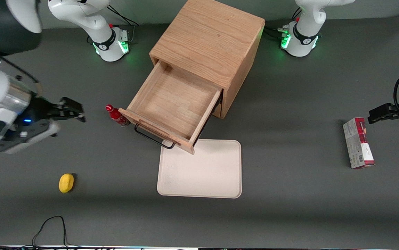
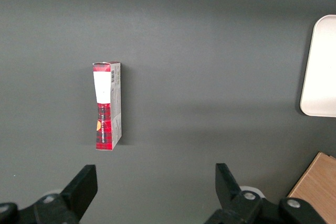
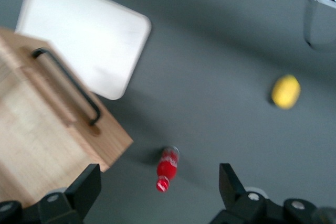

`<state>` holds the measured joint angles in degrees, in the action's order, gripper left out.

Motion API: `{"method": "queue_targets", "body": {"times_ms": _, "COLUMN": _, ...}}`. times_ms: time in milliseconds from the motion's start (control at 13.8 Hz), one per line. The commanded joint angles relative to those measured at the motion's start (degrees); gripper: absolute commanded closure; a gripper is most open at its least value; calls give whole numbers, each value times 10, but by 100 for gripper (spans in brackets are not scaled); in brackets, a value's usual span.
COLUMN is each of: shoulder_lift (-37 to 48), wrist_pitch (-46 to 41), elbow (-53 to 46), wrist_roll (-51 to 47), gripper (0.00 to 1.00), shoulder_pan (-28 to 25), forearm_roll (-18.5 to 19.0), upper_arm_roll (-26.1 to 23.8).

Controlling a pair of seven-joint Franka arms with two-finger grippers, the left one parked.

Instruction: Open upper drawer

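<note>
My gripper (image 1: 72,111) hangs toward my own end of the table, jaws spread wide with nothing in them, well apart from the cabinet (image 1: 213,45). At about three o'clock from it stands a small red bottle (image 1: 116,116), just beside the upper drawer (image 1: 175,104), which is pulled far out with its bare floor showing and its black handle (image 1: 152,138) overhanging the white tray (image 1: 203,170). I judge the opening done; my next move should only be to stay clear.
</note>
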<state>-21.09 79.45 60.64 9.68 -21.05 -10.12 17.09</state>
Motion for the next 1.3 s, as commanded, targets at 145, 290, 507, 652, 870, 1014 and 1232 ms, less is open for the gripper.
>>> {"method": "queue_targets", "body": {"times_ms": 145, "shoulder_lift": 22, "wrist_pitch": -32, "elbow": 15, "wrist_roll": -73, "gripper": 0, "shoulder_pan": -9, "forearm_roll": 26, "upper_arm_roll": 76}}
{"method": "queue_targets", "body": {"times_ms": 290, "shoulder_lift": 45, "wrist_pitch": -19, "elbow": 50, "wrist_roll": -75, "gripper": 0, "shoulder_pan": 4, "forearm_roll": 29, "upper_arm_roll": 83}}
{"method": "queue_targets", "body": {"times_ms": 507, "shoulder_lift": 149, "wrist_pitch": 108, "elbow": 202, "wrist_roll": -84, "gripper": 0, "shoulder_pan": 135, "forearm_roll": 47, "upper_arm_roll": -49}}
{"method": "queue_targets", "body": {"times_ms": 652, "shoulder_lift": 175, "wrist_pitch": 135, "elbow": 243, "wrist_roll": -85, "gripper": 0, "shoulder_pan": 202, "forearm_roll": 72, "upper_arm_roll": -127}}
{"method": "queue_targets", "body": {"times_ms": 870, "shoulder_lift": 189, "wrist_pitch": 135, "elbow": 272, "wrist_roll": -85, "gripper": 0, "shoulder_pan": 211, "forearm_roll": 74, "upper_arm_roll": -128}}
{"method": "queue_targets", "body": {"times_ms": 1014, "shoulder_lift": 192, "wrist_pitch": 132, "elbow": 278, "wrist_roll": -84, "gripper": 0, "shoulder_pan": 210, "forearm_roll": 88, "upper_arm_roll": -128}}
{"method": "queue_targets", "body": {"times_ms": 1232, "shoulder_lift": 181, "wrist_pitch": 100, "elbow": 272, "wrist_roll": -78, "gripper": 0, "shoulder_pan": 201, "forearm_roll": 118, "upper_arm_roll": -130}}
